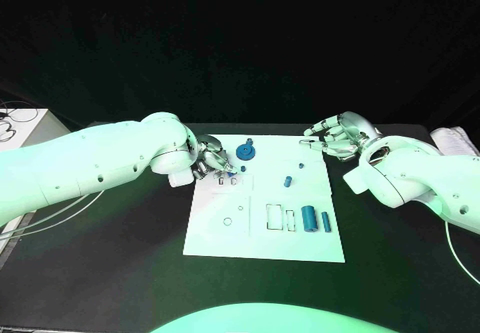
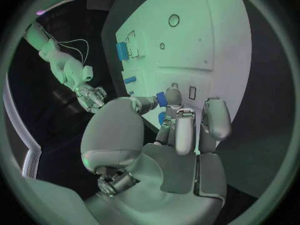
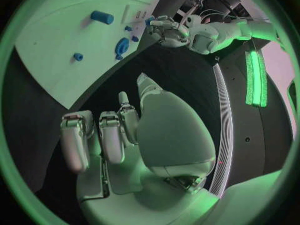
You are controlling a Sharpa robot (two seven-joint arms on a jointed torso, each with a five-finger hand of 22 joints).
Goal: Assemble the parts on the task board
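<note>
The white task board [image 1: 265, 239] lies in the middle of the black table. My left hand [image 1: 210, 161] hovers over the board's far left corner. It pinches a small blue part [image 2: 161, 99] between the thumb and a finger. A round blue part [image 1: 246, 150] lies just beyond those fingers. Two small blue pieces [image 1: 287, 182] sit mid-board, and two blue cylinders [image 1: 309, 216] lie near the right edge. My right hand [image 1: 338, 135] hangs at the board's far right corner with loosely bent fingers and nothing in them [image 3: 119, 135].
A white box [image 1: 20, 128] with cables stands at the table's far left. A pale object [image 1: 455, 139] lies at the far right edge. Rectangular and round recesses [image 1: 275, 216] mark the board's near half.
</note>
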